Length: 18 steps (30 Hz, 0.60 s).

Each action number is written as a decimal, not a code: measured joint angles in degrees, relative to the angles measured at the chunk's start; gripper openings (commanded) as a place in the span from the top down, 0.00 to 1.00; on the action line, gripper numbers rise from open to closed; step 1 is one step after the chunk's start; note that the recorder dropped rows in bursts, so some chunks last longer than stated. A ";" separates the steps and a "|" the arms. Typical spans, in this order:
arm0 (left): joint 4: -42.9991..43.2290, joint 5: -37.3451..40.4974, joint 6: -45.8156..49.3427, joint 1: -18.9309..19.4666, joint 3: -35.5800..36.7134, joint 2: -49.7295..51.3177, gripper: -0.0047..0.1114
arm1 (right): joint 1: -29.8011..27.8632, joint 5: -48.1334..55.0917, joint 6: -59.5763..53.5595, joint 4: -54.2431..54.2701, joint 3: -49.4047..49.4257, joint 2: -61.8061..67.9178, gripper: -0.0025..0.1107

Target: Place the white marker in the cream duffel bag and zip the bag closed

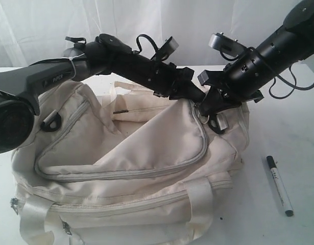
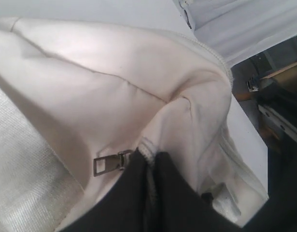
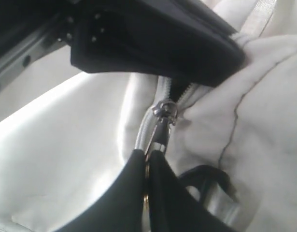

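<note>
- My left gripper [image 1: 199,97] reached across from the left to the far right end of the cream duffel bag [image 1: 146,148].
- In the left wrist view, its jaws were pinched nearly together on a fold of the bag's cloth at the zipper edge [image 2: 149,162].
- A small metal zip tab [image 2: 107,165] lay on the cloth just beside those fingers, untouched.
- My right gripper [image 1: 208,108] came in from the right and met the left one at that same corner, the two almost touching.
- Its jaws were closed tight on the zipper pull [image 3: 160,135], which hung from the slider [image 3: 165,111] into my fingertips.
- The bag sat slumped on the white table [image 1: 294,132], filling the left and middle of it.
- The white marker [image 1: 279,186] lay flat on the table to the right of the bag, well apart from both grippers, black cap toward the far side.
</note>
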 measured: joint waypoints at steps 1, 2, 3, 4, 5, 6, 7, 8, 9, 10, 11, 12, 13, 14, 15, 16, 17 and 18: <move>0.00 0.30 0.00 -0.11 0.00 0.00 0.96 | 0.25 -0.35 0.00 0.00 0.62 -0.35 0.98; 0.00 0.62 -0.11 -0.12 0.00 0.00 0.96 | 0.51 -0.63 0.00 0.00 1.27 -0.80 0.98; 0.00 0.85 -0.11 -0.24 0.00 0.00 0.96 | 0.80 -0.96 0.00 -0.14 1.96 -1.08 0.98; 0.00 1.34 -0.11 -0.24 0.00 0.00 0.96 | 1.25 -1.58 0.00 -0.37 2.69 -1.43 0.98; 0.00 1.59 -0.11 -0.34 0.00 0.00 0.96 | 1.59 -2.01 0.00 -0.52 3.36 -1.73 0.98; 0.12 2.02 -0.11 -0.34 0.00 0.00 0.96 | 1.88 -2.30 -0.13 -0.62 3.84 -1.85 0.98; 0.28 2.32 -0.11 -0.34 0.00 0.00 0.96 | 2.17 -2.75 -0.23 -0.77 4.47 -2.12 0.98; 0.38 2.46 -0.11 -0.34 0.00 0.00 0.96 | 2.33 -2.90 -0.26 -0.76 4.80 -2.21 0.98; 0.53 2.73 -0.11 -0.34 0.00 0.00 0.96 | 2.59 -3.15 -0.36 -0.76 5.10 -2.37 0.98; 0.66 2.72 -0.11 -0.34 0.00 0.00 0.96 | 2.59 -3.29 -0.36 -0.76 5.33 -2.37 0.98; 0.77 2.84 -0.11 -0.36 0.00 0.00 0.96 | 2.59 -3.38 -0.47 -0.76 5.61 -2.37 0.98; 0.94 2.93 -0.11 -0.36 0.00 0.00 0.95 | 2.59 -3.38 -0.47 -0.76 5.60 -2.37 0.98; 0.92 3.06 -0.11 -0.36 0.00 0.00 0.91 | 2.59 -3.38 -0.47 -0.89 5.62 -2.37 0.98; 0.92 3.35 -0.11 -0.36 0.00 0.00 0.86 | 2.69 -3.38 -0.47 -1.00 5.62 -2.48 0.98; 0.92 3.64 0.44 -0.36 0.00 0.00 0.79 | 2.67 -3.14 -0.60 -1.00 5.74 -2.41 0.98; 1.06 4.15 1.10 -0.36 0.00 0.00 0.72 | 2.67 -2.87 -0.60 -1.00 5.87 -2.41 0.98; 1.33 4.45 1.66 -0.36 0.00 0.00 0.64 | 2.70 -2.44 -0.60 -1.00 5.87 -2.41 0.98; 1.59 4.22 2.24 -0.36 0.00 0.00 0.57 | 2.83 -1.23 -0.70 -1.11 6.01 -2.41 0.98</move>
